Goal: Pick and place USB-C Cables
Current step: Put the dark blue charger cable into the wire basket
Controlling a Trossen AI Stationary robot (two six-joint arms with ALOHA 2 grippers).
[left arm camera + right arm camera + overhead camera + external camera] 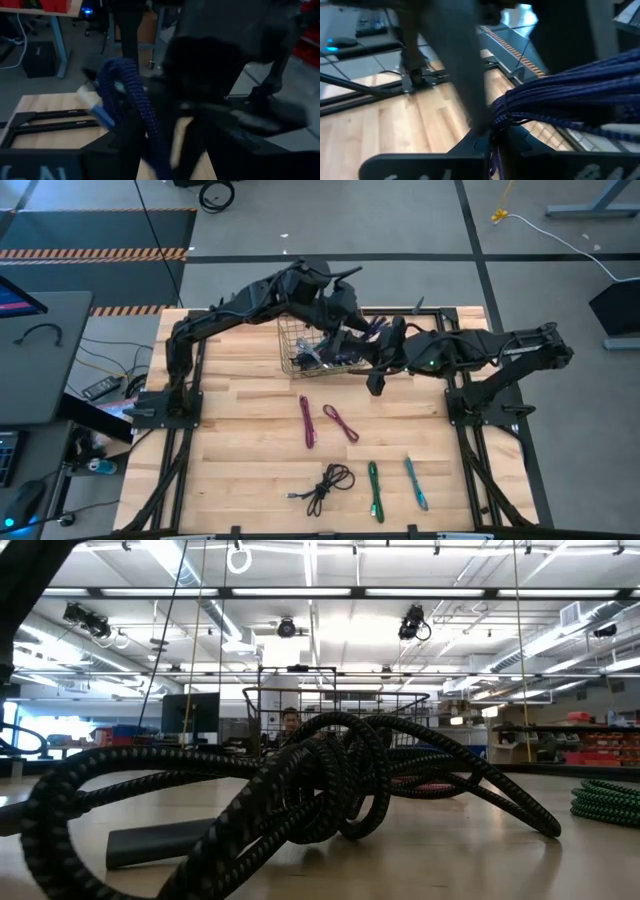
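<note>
Currently both grippers meet above the wire basket (315, 345) at the far side of the table (240, 420). Right gripper (378, 330) is pressed together on a blue cable (570, 95); the braided bundle shows pinched right at its fingers in the right wrist view. Left gripper (340, 330) is beside it over the basket, fingers spread around the same blue cable (132, 100), as far as the blurred left wrist view allows. More cables lie inside the basket, colours hard to sort.

Laid out nearer than the basket: a magenta cable (307, 421) and a second magenta cable (341, 423) side by side, apart. Nearest the front edge, in a row: black cable (328, 485), green cable (375, 490), teal cable (416, 482), each separate. Low view is filled by the black cable (300, 790), with the green cable (608, 802) at its side.
</note>
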